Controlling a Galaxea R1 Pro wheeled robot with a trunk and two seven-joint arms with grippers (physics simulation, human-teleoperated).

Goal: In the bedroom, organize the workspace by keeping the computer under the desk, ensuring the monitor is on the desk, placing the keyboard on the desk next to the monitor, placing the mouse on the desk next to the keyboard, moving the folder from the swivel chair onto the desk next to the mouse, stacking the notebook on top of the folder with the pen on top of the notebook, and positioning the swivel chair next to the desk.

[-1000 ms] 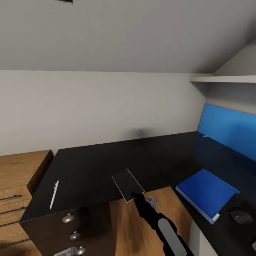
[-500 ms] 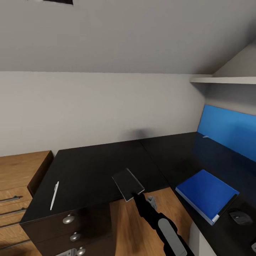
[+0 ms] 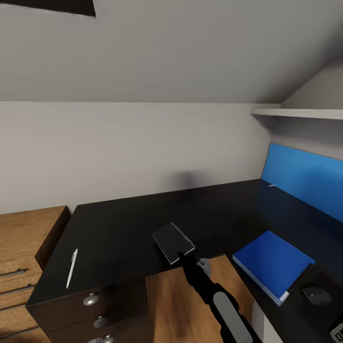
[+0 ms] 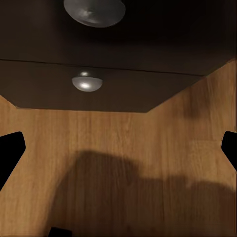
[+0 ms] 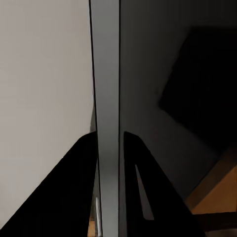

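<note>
Nearest in the head view, the right arm reaches up from the lower edge, and its right pincer point(image 3: 181, 257) is clenched on the near edge of the notebook point(image 3: 173, 243), holding it flat and lifted above the inner corner of the black worktop point(image 3: 124, 224). In the right wrist view, the notebook point(image 5: 106, 118) shows edge-on as a pale strip running between the two dark fingers point(image 5: 81, 187), which press it from both sides. The left pincer point(image 4: 118, 148) is released, its dark fingertips standing wide apart at the picture's sides, above the light wood floor point(image 4: 123, 148) and facing the drawer unit point(image 4: 98, 84) with its round silver knobs point(image 4: 87, 82). On the worktop's left wing, the pen point(image 3: 72, 267) lies near the front edge, well apart from the notebook. On the right wing, the folder point(image 3: 271, 263) lies flat, with the mouse point(image 3: 316, 295) just beside it. Farther back, a blue wall panel point(image 3: 305, 178) stands behind the right wing under a pale shelf point(image 3: 300, 113). A wood drawer chest point(image 3: 24, 247) stands left of the worktop.
</note>
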